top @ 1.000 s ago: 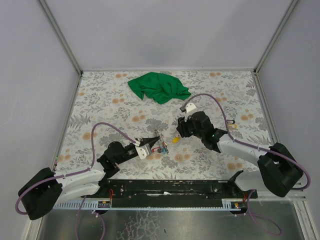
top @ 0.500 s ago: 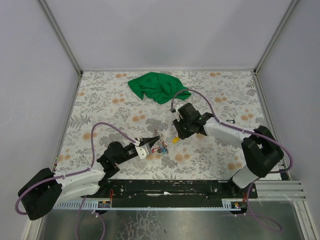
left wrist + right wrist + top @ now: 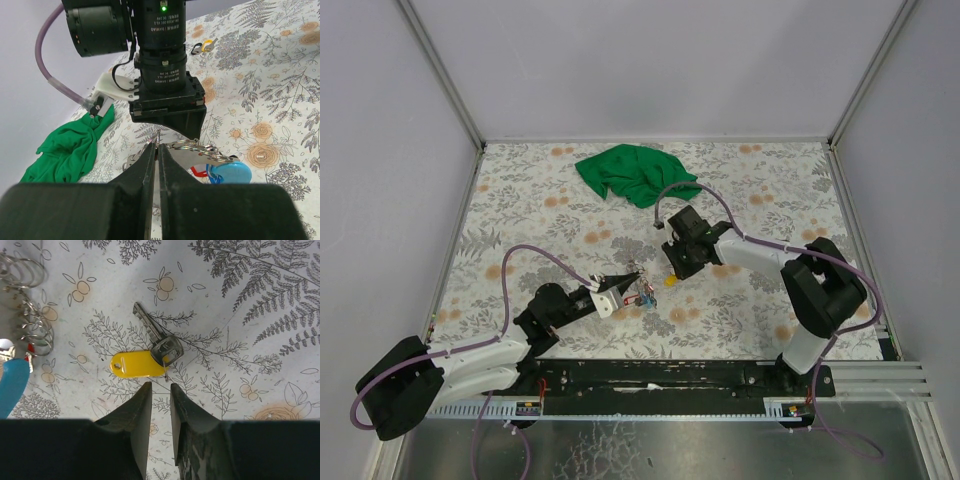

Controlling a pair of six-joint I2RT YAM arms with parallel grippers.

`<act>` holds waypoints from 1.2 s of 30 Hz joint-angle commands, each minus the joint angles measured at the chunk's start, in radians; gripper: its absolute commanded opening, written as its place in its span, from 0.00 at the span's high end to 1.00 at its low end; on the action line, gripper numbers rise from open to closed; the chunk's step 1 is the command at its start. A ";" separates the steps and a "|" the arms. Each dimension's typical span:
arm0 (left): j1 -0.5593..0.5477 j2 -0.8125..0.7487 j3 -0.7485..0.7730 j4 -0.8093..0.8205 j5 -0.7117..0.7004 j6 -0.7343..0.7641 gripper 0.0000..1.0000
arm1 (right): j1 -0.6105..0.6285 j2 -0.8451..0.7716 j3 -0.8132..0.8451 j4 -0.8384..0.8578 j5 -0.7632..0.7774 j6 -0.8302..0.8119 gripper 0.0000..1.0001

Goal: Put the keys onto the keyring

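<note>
The right hand (image 3: 160, 388) points straight down, released. Its two black fingers stand a narrow slit apart with nothing between them. Just beyond its tips a silver key with a yellow oval plastic tag (image 3: 138, 364) lies flat and loose on the counter (image 3: 535, 205). Near it, to one side, is the thin grey wire keyring (image 3: 34, 322), a bunch of coiled loops. At the keyring sit a round light blue plastic tag (image 3: 233, 173) and a small red plastic tag (image 3: 198, 172).

The left hand (image 3: 156, 148) is clenched, its fingers pressed flat together. Its tips touch the near end of the keyring, but whether a loop is nipped between them I cannot tell.

The right arm rises from its base at the near right and folds at the elbow. Its forearm reaches leftward to the middle of the counter, and the wrist is upright with a green light lit. The left arm stretches low from the near left corner, with its hand almost level above the surface. A purple cable (image 3: 535, 251) arcs over it.

The counter wears a pale cover printed with grey ferns and orange flowers. A crumpled green cloth (image 3: 638, 175) lies towards the back, well apart from the keys. A tiny dark-and-yellow clip (image 3: 204, 46) lies out to the right. Plain pale grey walls (image 3: 650, 60) in aluminium framing close in three sides.
</note>
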 commanded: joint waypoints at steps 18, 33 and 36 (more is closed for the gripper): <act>0.006 -0.022 0.006 0.088 -0.008 -0.006 1.00 | 0.006 0.045 -0.005 0.074 0.034 -0.031 0.79; 0.005 -0.021 0.008 0.088 -0.004 -0.008 1.00 | 0.005 0.056 -0.014 0.064 0.037 -0.038 0.80; 0.005 -0.024 0.007 0.087 -0.003 -0.010 1.00 | 0.006 0.059 -0.017 0.065 0.038 -0.042 0.83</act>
